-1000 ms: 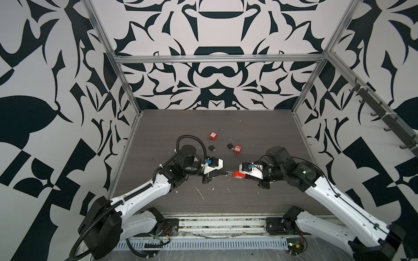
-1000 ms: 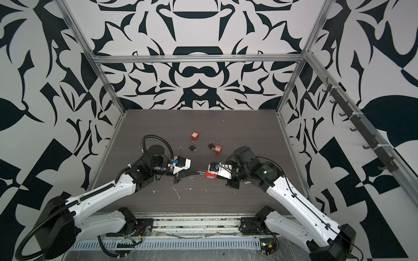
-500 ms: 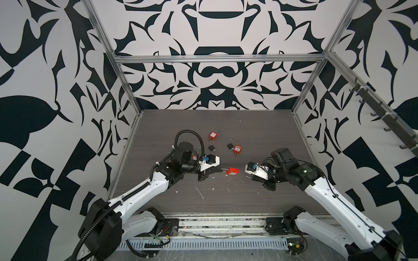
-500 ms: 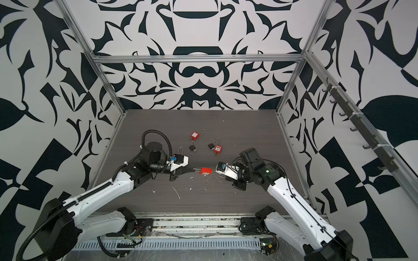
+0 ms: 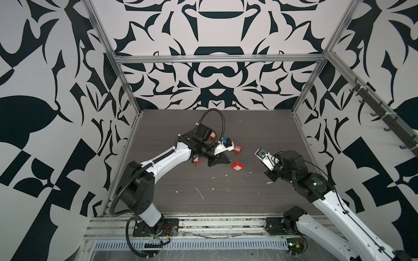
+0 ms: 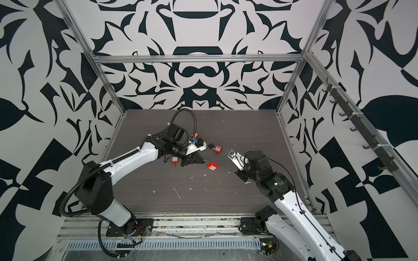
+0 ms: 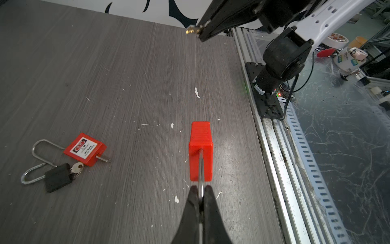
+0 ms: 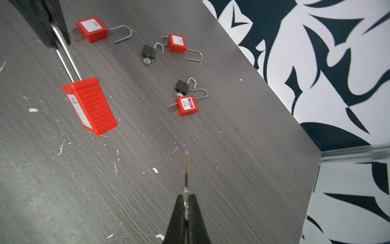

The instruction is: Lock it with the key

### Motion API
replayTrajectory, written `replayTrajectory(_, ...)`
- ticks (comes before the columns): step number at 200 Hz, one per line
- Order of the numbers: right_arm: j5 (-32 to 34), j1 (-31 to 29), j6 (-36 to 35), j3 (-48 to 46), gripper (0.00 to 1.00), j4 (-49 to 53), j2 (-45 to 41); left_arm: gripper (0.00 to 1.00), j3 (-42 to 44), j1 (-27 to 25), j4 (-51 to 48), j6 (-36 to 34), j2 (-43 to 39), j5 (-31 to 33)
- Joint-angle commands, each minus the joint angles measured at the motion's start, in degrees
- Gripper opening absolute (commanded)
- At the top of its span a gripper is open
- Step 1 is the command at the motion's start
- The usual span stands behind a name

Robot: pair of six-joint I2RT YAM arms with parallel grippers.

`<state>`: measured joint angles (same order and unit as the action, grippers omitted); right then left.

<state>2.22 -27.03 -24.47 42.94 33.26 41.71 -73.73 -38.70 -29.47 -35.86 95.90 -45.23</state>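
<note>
Two pinches set: left gripper (image 7: 200,190) pressed tight on shackle (image 7: 201,166) of red padlock (image 7: 201,147), body hanging just ahead of its fingertips. Right gripper (image 8: 185,199) clamps key (image 8: 186,169), blade jutting ahead. Key well apart from padlock, not inserted. Likely left: insertion, turn, unless already latched. Keyhole face hidden; shackle's second leg indiscernible. Spare padlocks (image 8: 186,105) lie beyond both grippers.

Bow of key (image 8: 186,169) hidden in right gripper (image 8: 185,197). Far red padlock (image 5: 212,135), toward 12 o'clock on table (image 5: 260,126), half covered by left arm (image 5: 172,156). Can't read label print (image 7: 83,147), too small.
</note>
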Motion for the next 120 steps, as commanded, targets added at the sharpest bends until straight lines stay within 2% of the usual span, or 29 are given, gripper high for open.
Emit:
replayTrajectory(1,7.0,0.2,6.8,2.8,0.00,0.3,-0.2,0.00,-5.9,-1.6,-12.2,-4.0,5.2,-3.4)
replayTrajectory(15,10.4,0.2,9.5,3.1,0.00,1.1,-0.8,0.00,-11.0,-2.1,-17.6,-5.8,9.7,-5.4)
replayTrajectory(36,11.8,0.2,9.7,2.9,0.00,3.2,-1.0,0.00,-17.8,-3.7,-23.4,-6.4,15.6,-4.0)
replayTrajectory(76,6.8,0.1,9.8,3.1,0.00,4.0,-2.2,0.00,-25.2,-5.7,-25.7,-6.8,23.7,-3.1)
replayTrajectory(120,2.3,0.2,6.8,1.0,0.00,4.0,-3.5,0.00,-35.5,-7.3,-32.2,-7.1,32.4,-3.5)
